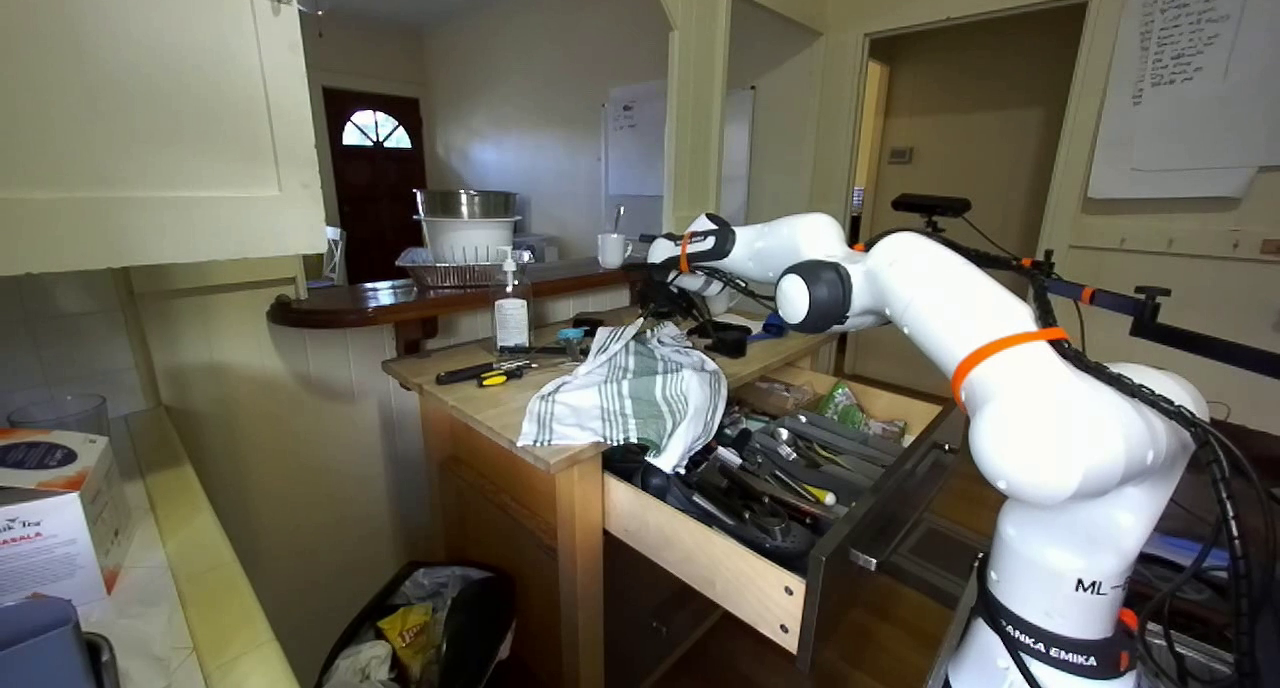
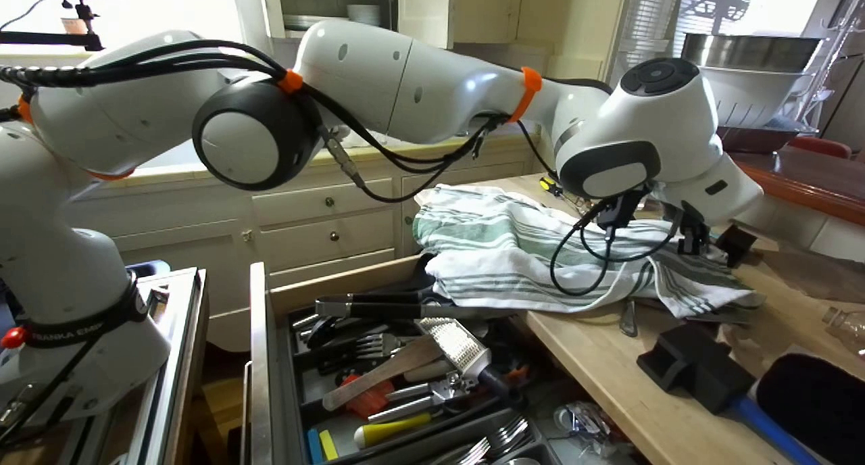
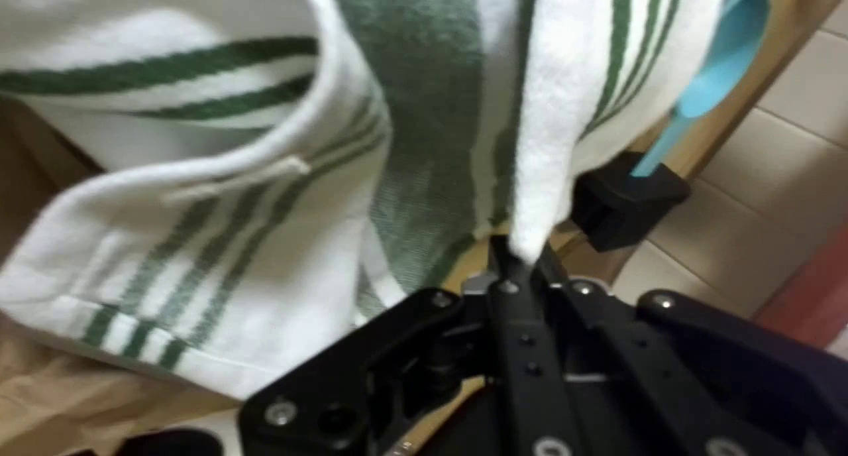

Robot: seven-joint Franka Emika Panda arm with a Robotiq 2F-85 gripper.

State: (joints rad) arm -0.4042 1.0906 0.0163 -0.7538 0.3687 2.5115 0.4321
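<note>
The gripper (image 3: pixel 527 260) has its fingers nearly together, apparently pinching a narrow fold of a white-and-green striped towel (image 3: pixel 424 138). The rest of the towel lies rumpled on a wooden countertop (image 2: pixel 601 350), one part hanging past the edge over a pulled-out drawer (image 1: pixel 700 548). Judging by this, the step in hand is gripping the cloth; a next move would call for a steady pinch and enough clearance to avoid snagging. Near the fingertips, in the wrist view, a light-blue spoon (image 3: pixel 732 52) meets a black block (image 3: pixel 626 201) at its handle end. The drawer holds, among other things, a metal grater (image 2: pixel 456 347) and a yellow-handled tool (image 2: pixel 395 428). Farther out, a pump bottle (image 1: pixel 512 318) stands on the countertop and a white mug (image 1: pixel 612 252) on a raised ledge (image 1: pixel 345 308).
</note>
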